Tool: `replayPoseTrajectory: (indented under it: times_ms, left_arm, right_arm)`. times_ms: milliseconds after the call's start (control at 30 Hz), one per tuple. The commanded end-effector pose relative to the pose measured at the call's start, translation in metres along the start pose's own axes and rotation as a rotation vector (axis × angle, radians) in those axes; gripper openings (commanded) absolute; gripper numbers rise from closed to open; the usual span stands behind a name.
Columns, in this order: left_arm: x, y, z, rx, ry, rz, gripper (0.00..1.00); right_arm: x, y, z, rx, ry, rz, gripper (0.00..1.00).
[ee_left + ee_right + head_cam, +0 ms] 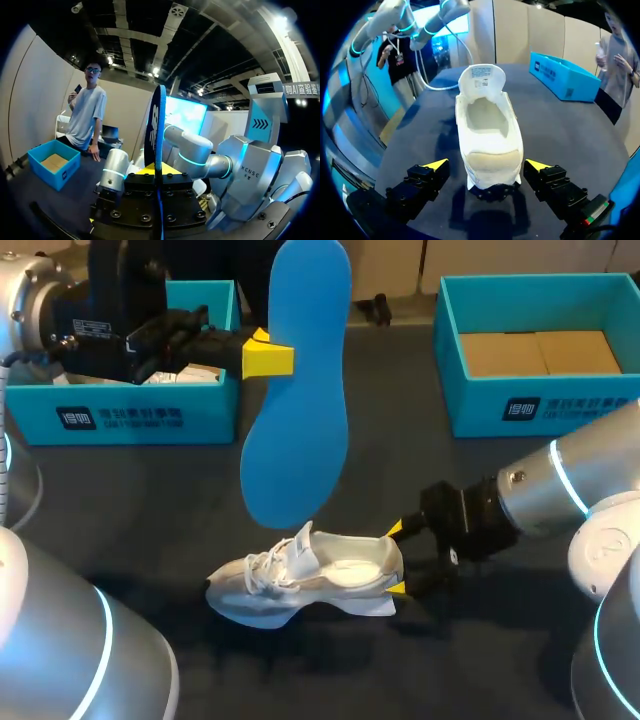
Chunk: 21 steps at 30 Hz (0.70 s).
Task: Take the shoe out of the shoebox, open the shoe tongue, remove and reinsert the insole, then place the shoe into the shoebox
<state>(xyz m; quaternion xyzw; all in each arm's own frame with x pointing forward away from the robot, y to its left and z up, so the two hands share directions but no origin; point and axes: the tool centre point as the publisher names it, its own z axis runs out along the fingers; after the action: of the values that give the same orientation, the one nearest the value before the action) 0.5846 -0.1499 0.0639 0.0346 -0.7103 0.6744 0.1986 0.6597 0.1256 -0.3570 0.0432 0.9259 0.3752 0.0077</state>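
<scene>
High over the table my left gripper (268,358) is shut on the edge of a blue insole (296,390), which hangs upright. In the left wrist view the insole (156,125) shows edge-on, pinched in that gripper (159,172). A white shoe (305,580) lies on the dark table, toe to the left, tongue pulled up, its inside bare. My right gripper (397,560) stands open at the heel. In the right wrist view the shoe (487,135) has its heel between the spread fingers (432,166) of the gripper (487,166), which do not touch it.
A teal shoebox (130,415) stands at the back left behind my left arm, with white paper inside. A second teal box (540,400) with a brown cardboard floor stands at the back right, also seen at the right edge of the right wrist view.
</scene>
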Motion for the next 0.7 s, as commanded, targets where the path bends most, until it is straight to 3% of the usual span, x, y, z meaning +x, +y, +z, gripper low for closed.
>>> replayPoseTrajectory:
  times_ms: [33,267,700]
  left_arm:
    - [-0.002,-0.002,0.001,-0.004,0.004,0.0,0.0]
    - [-0.002,-0.002,0.001,-0.004,0.004,0.0,0.0]
    - [-0.002,-0.002,0.001,-0.004,0.004,0.0,0.0]
  right_arm:
    - [0.005,0.011,-0.005,0.367,-0.041,-0.015,1.0]
    - [0.001,0.016,-0.003,0.465,-0.029,-0.026,1.0]
    - [-0.002,0.022,-0.001,0.558,-0.01,-0.018,1.0]
